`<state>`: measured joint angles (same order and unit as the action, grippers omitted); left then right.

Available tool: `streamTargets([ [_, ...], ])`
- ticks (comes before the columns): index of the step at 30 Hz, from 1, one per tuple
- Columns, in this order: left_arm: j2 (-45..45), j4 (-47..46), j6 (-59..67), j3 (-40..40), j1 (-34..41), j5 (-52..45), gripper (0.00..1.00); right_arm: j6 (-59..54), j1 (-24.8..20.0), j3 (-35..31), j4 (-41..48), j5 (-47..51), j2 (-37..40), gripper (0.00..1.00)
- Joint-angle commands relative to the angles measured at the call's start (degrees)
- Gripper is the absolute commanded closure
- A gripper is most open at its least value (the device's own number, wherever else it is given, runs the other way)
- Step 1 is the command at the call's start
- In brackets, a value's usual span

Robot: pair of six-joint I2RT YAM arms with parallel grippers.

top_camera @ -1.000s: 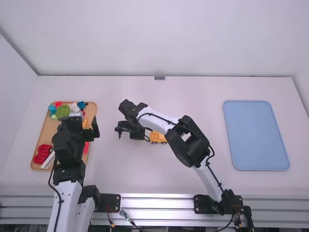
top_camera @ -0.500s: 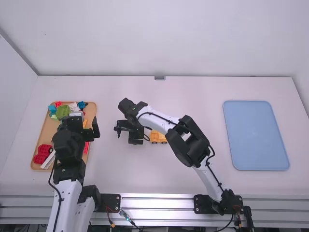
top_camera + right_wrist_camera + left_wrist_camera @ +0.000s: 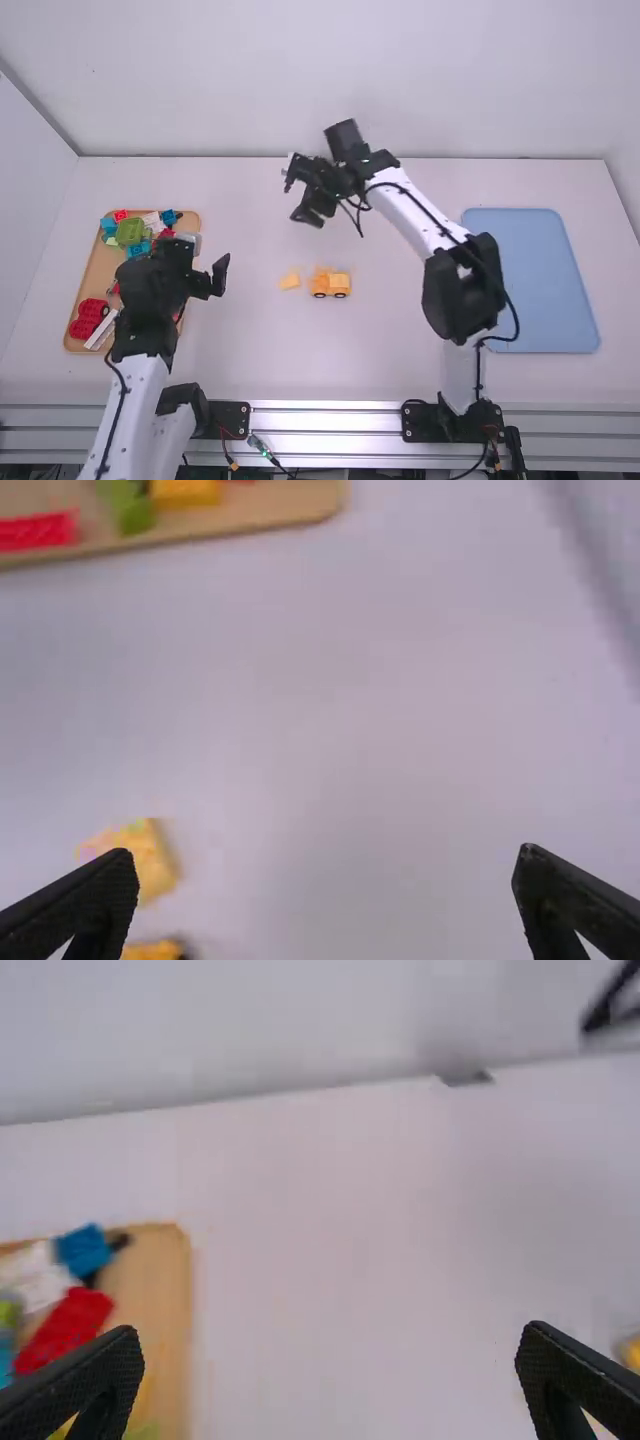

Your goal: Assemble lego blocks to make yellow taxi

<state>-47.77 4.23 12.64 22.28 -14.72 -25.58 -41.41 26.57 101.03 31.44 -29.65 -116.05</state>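
Right hand (image 3: 295, 196) (spread wide) hangs beyond the wheeled yellow block (image 3: 331, 284).

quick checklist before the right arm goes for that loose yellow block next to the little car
1. Right gripper open and empty: ok.
2. Right gripper above the loose yellow block: not ok, it hangs farther up the table.
3. Gap between loose block and yellow car: ok, they sit apart.
4. Car standing on its wheels: ok.
5. Loose block's studs facing up: cannot tell.
6. Left gripper out of the way: ok, it is near the wooden tray.
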Motion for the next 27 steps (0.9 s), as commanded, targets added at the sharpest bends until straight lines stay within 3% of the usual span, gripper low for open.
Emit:
streamTargets([
  [1,-6.0,-2.3,7.7,5.4,0.6,-10.1,0.01,6.1,-1.4,-7.5,-4.1,-0.5,4.1,0.01],
  [8,-26.9,-22.8,27.2,23.3,9.1,-7.8,0.01,11.7,-7.5,-29.6,-24.0,-0.1,16.3,0.01],
  [12,-37.5,-32.9,36.9,33.1,16.7,-1.3,0.01,14.5,-11.0,-38.4,-31.9,-0.2,20.6,0.01],
  [14,-45.9,-38.7,40.7,39.7,23.6,7.0,0.01,17.0,-14.0,-44.3,-37.4,-0.3,22.6,0.01],
  [21,-58.1,-39.6,40.8,44.9,32.3,19.2,0.01,24.9,-19.9,-52.0,-47.9,-0.6,23.5,0.01],
  [27,-61.0,-39.1,40.8,44.8,32.3,16.9,0.01,27.9,-22.6,-53.1,-49.4,-1.6,23.5,0.01],
])
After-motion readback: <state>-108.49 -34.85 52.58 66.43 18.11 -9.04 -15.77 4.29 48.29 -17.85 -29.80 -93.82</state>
